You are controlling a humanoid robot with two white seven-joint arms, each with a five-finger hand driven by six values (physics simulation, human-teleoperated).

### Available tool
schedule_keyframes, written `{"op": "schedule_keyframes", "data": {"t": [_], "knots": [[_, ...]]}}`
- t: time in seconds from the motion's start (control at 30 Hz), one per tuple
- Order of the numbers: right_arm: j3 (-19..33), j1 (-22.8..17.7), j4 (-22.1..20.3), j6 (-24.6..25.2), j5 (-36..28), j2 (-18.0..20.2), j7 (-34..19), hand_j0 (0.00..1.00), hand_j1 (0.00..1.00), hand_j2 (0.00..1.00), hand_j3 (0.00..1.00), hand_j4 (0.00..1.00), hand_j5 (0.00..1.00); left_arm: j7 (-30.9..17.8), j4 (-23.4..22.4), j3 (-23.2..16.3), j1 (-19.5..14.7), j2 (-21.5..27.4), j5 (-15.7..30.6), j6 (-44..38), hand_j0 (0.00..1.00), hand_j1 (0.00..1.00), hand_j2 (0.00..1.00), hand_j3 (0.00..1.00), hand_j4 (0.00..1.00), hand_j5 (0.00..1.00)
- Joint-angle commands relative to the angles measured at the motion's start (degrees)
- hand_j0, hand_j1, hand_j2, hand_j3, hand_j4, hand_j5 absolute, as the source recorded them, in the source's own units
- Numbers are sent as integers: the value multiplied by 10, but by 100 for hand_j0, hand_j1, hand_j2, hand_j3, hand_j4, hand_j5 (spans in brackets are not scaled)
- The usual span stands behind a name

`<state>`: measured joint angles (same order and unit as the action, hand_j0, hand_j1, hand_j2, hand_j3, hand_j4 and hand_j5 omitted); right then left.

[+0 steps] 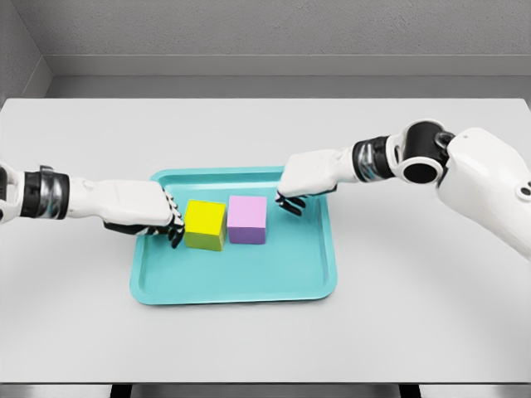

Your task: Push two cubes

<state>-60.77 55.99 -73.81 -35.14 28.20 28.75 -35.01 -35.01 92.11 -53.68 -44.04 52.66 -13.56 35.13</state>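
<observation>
Head view shows one white table bearing one shallow teal plastic tray, its long axis running left to right. Two arms reach in: the left hand has curled fingers touching the yellow cube, the right hand hangs curled just beside the lilac cube. Both cubes sit side by side, nearly touching, on the tray.

Single view, from the robot's head. Camera sits above the near edge of the desk and looks forward and down across it toward the grey back wall. Middle range: both arms enter from the sides, the teal tray lies roughly centre. Far desk edge visible; floor beneath probably cut off. No second view to compare.
</observation>
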Motion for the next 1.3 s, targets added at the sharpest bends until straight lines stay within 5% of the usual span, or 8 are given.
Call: {"op": "schedule_keyframes", "data": {"t": [0.0, 0.23, 0.5, 0.53, 0.57, 0.6, 0.8, 1.27], "knots": [[7, 0, 4, 1, -2, 0, 0, 23, 23, 23, 23, 23, 23, 0, 5, -3, -1, 0, 6, -1, 44, 44, 44, 44, 44, 44], [32, -3, 3, 1, -11, 2, 0, 24, 24, 24, 24, 24, 24, 0, -4, -2, 6, -5, 0, -1, 44, 44, 44, 44, 44, 44], [104, -7, 2, 1, -49, 51, 0, 42, 42, 42, 42, 42, 42, 0, -26, -2, 6, -13, -4, -1, 43, 43, 43, 43, 43, 43], [122, -11, 2, 1, -67, 60, 0, 47, 47, 47, 47, 47, 47, 0, -26, -2, 6, -19, -5, -1, 43, 43, 43, 43, 43, 43], [140, -15, 2, 1, -107, 72, 0, 62, 62, 62, 62, 62, 62, 0, -26, -2, 7, -22, -9, -1, 43, 43, 43, 43, 43, 43], [157, -21, 3, 1, -120, 82, 0, 100, 100, 100, 100, 100, 100, 0, -27, -2, 7, -24, -10, -1, 43, 43, 43, 43, 43, 43], [190, -62, 4, 1, -138, 115, 0, 100, 100, 100, 100, 100, 100, 0, -27, -2, 5, -25, -10, -1, 43, 43, 43, 43, 43, 43], [212, -63, 18, 1, -162, 179, 0, 100, 100, 100, 100, 100, 100, 0, -38, 5, 0, -30, -3, -1, 43, 43, 43, 43, 43, 43]]}}
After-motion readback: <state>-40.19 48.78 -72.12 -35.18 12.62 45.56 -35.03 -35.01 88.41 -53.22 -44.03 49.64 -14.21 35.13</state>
